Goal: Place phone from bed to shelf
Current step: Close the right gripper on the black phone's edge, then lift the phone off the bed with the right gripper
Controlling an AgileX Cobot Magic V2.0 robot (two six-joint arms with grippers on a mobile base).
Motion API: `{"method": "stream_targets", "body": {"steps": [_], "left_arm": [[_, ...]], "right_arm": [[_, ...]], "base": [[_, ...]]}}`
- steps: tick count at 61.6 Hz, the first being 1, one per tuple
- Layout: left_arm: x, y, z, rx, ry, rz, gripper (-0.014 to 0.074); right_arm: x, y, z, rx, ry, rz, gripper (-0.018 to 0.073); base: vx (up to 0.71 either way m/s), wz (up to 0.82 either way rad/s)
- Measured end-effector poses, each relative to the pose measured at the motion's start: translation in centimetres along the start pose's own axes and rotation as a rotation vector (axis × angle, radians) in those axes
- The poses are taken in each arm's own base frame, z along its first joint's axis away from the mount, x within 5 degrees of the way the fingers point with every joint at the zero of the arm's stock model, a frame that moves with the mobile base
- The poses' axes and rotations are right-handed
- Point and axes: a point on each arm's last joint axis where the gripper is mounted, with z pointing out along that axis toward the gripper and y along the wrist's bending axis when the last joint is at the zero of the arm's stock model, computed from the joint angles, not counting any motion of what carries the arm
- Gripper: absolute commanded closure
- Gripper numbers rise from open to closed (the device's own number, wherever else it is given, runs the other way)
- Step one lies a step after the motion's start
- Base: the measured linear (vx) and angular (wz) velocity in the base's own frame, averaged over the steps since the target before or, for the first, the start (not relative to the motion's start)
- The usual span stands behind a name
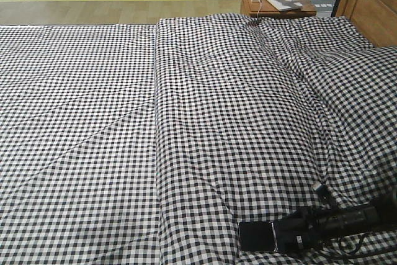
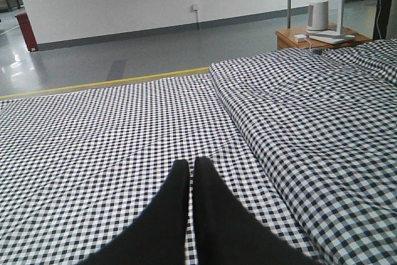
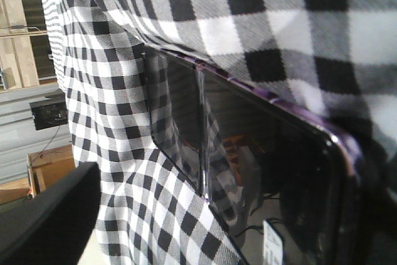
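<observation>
Bed (image 1: pixel 93 122): large, covered in black-and-white small-check gingham cloth. It fills nearly the whole front view, and a long fold runs down its middle from 12 towards 6 o'clock.
Headboard (image 1: pixel 372 1): brown wood, at 2 o'clock in the front view.
Bedside table (image 1: pixel 273 5): small, brown and wooden, at 1 o'clock just beyond the bed. It carries a white appliance base and a small white plug.
Phone (image 1: pixel 255 235): thin glossy black rectangular slab lying flat on the bed at 5 o'clock in the front view. The right wrist view shows it (image 3: pixel 248 153) close up, with a crease across its middle, a rosy edge and a small white sticker (image 3: pixel 271 246) at 6 o'clock.
Right gripper (image 1: pixel 277 236): black, reaching in from 4 o'clock, low over the cloth at the phone's right end. Its jaws are parted. One blurred black finger (image 3: pixel 49 218) stands apart from the phone, with checked cloth showing between them. Whether the other finger touches the phone cannot be told.
Left gripper (image 2: pixel 191 175): black, at 6 o'clock in its own view, above the cloth. Its two fingers are pressed together with nothing between them.
Floor (image 2: pixel 124 60): grey, with a yellow line along the bed's far edge at 12 o'clock.
</observation>
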Motion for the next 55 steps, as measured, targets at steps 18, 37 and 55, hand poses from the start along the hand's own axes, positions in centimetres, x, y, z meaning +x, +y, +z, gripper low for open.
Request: {"method": "stream_targets", "body": {"steps": [18, 37, 55], "left_arm": [[0.00, 0.00, 0.00, 0.000, 0.000, 0.000, 0.0595], [0.00, 0.00, 0.00, 0.000, 0.000, 0.000, 0.0595], [0.00, 0.00, 0.00, 0.000, 0.000, 0.000, 0.0595]], "right_arm": [[0.04, -0.08, 0.00, 0.009, 0.005, -0.010, 0.0230], [0.16, -0.11, 0.07, 0.002, 0.012, -0.020, 0.0571], [-0.04, 0.38, -0.47, 0.018, 0.032, -0.034, 0.0569]], "base": [[0.00, 0.00], [0.00, 0.00], [0.00, 0.00]]}}
